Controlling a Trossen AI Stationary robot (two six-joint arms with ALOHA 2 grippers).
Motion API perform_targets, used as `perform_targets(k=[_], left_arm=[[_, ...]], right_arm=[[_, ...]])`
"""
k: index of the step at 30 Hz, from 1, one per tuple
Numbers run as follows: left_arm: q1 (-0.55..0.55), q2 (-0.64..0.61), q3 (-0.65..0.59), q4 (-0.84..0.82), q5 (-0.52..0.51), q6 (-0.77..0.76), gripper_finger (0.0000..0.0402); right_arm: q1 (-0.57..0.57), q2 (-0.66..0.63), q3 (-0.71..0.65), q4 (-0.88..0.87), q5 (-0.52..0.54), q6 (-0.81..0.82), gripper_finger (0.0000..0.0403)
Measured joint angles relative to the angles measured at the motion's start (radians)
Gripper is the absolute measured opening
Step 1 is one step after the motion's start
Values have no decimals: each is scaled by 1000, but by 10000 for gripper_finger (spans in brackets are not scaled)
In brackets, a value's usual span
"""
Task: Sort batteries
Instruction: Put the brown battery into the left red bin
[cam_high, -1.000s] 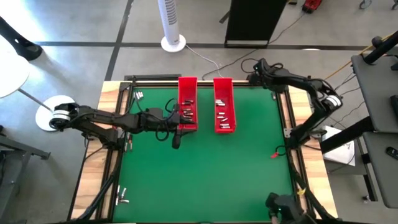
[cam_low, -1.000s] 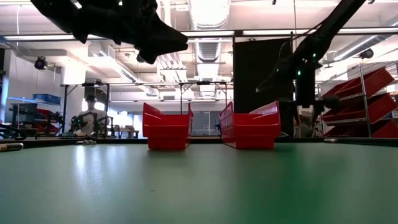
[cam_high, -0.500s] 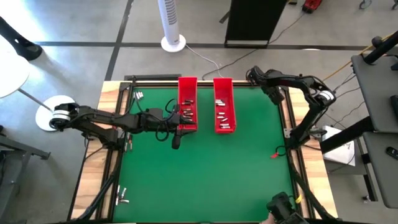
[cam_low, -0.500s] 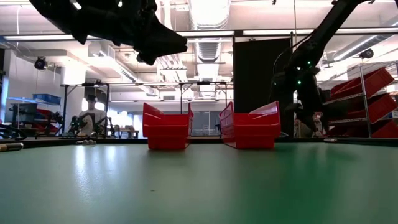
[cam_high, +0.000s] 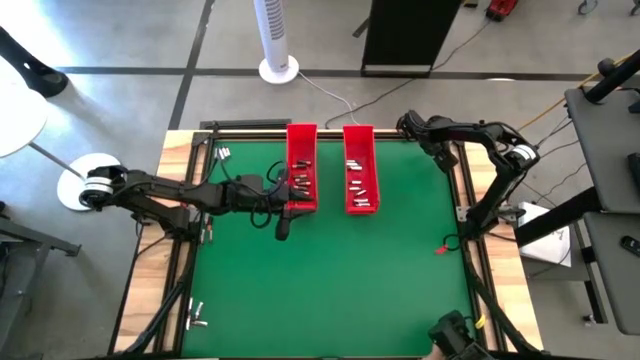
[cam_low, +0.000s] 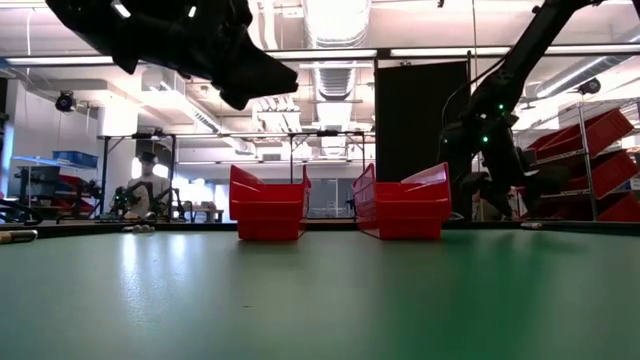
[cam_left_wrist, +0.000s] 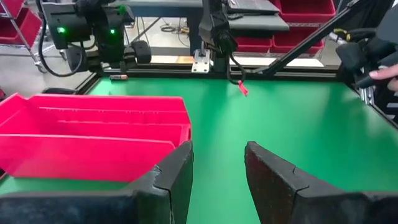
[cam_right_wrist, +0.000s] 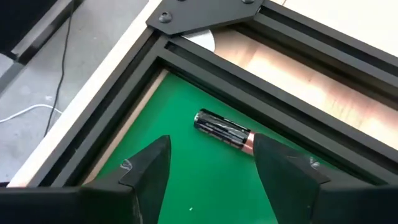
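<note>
Right claw (cam_right_wrist: 208, 165), released, straddles a half-shadowed battery (cam_right_wrist: 222, 131); left claw (cam_left_wrist: 217, 174) gapes empty.

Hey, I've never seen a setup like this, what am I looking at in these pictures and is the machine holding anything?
This is a two-armed robot at a green table, sorting batteries. One picture looks straight down, one looks level across the tabletop, and two come from cameras on the wrists. Two long red trays stand side by side, each with small batteries inside. The left end effector hovers by the left tray, fingers apart, holding nothing. The right end effector is at the table's far right corner, open over one dark battery lying on the mat beside the black frame. A few more batteries lie on the table's left edge.
</note>
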Motion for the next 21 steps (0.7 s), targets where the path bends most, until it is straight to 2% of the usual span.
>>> perform_targets(k=[5,11,18,21], left_arm=[[0,0,-3,-42,0,27,126],[3,0,-3,-102,-1,41,126],[6,0,-4,-175,-21,70,126],[11,0,-4,-178,-23,91,126]], right_arm=[[0,0,0,13,11,-1,248],[0,0,9,29,45,98,282],[6,19,14,22,27,101,277],[14,15,14,-44,8,128,276]])
